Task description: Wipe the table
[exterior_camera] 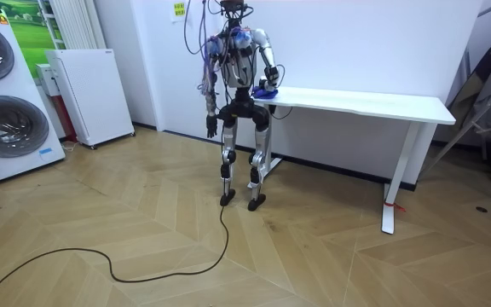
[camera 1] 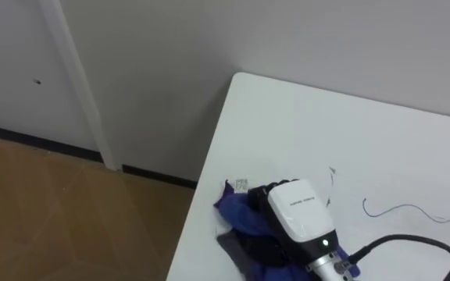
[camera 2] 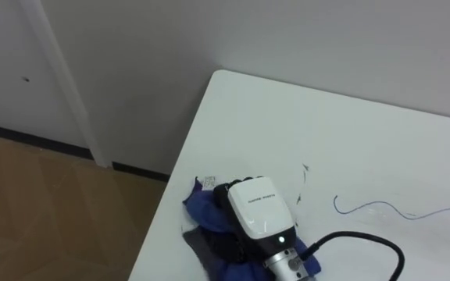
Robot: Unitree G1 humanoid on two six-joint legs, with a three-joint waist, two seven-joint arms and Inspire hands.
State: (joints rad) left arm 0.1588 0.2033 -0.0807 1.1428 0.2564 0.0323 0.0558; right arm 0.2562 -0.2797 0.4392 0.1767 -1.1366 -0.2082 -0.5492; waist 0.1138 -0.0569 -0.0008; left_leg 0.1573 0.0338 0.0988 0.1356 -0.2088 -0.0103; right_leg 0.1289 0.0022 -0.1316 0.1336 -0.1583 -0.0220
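Observation:
A crumpled blue cloth (camera 1: 237, 212) lies near the left front corner of the white table (camera 1: 350, 133). My right hand (camera 1: 299, 209) rests on top of it, its white back facing up and its dark fingers curled down into the cloth. A thin blue pen line (camera 1: 397, 209) and a few small marks (camera 1: 331, 173) show on the tabletop to the right of the hand. In the room view I stand at the table's (exterior_camera: 365, 102) left end with the right arm on the cloth (exterior_camera: 265, 89), while my left hand (exterior_camera: 210, 128) hangs at my side.
The table's far edge runs along a white wall. Wooden floor (camera 1: 69, 218) lies left of the table. Two washing machines (exterior_camera: 7, 94) and a white cabinet (exterior_camera: 88, 94) stand at the room view's left, and a folded stand (exterior_camera: 488, 94) at its right.

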